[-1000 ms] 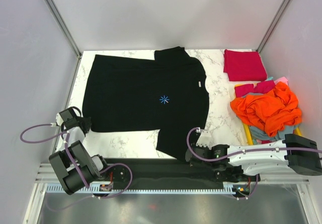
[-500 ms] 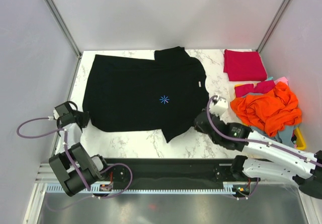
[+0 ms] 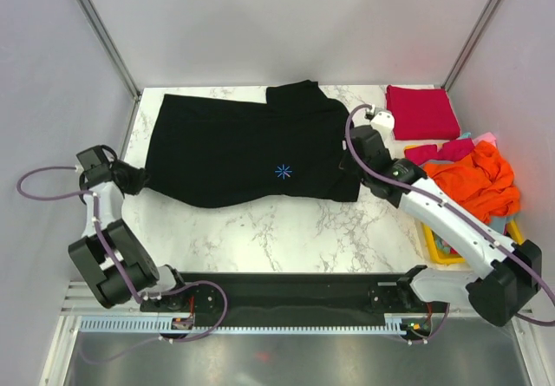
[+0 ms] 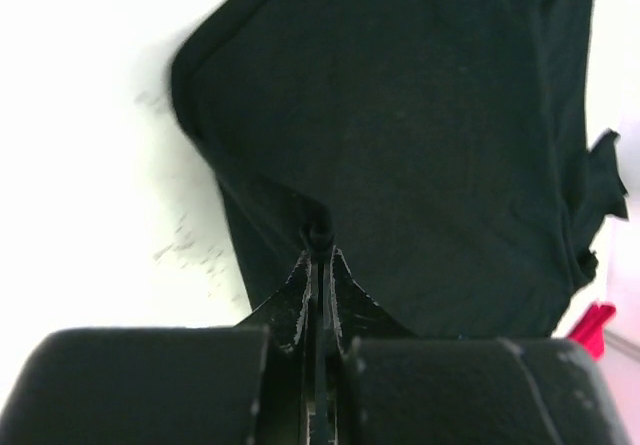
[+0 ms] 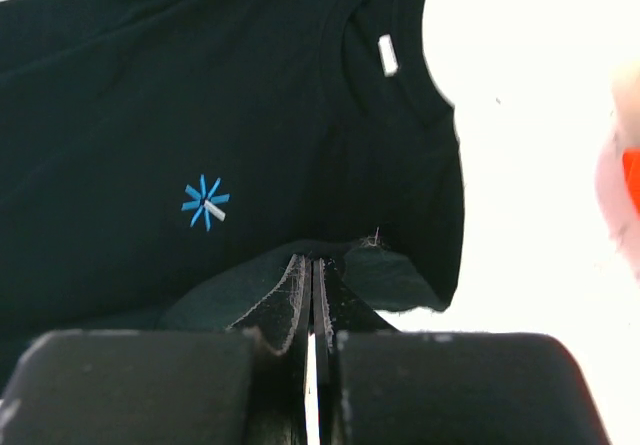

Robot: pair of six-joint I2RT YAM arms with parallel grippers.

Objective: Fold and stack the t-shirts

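The large black cloth t-shirt lies spread on the white marble table — left gripper clamped on its hem end, right gripper clamped on its collar end. Carrying both ends level and taut should give a straight fold.

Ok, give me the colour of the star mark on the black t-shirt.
The star mark is bright blue, pale centre; clearest in the right wrist view.
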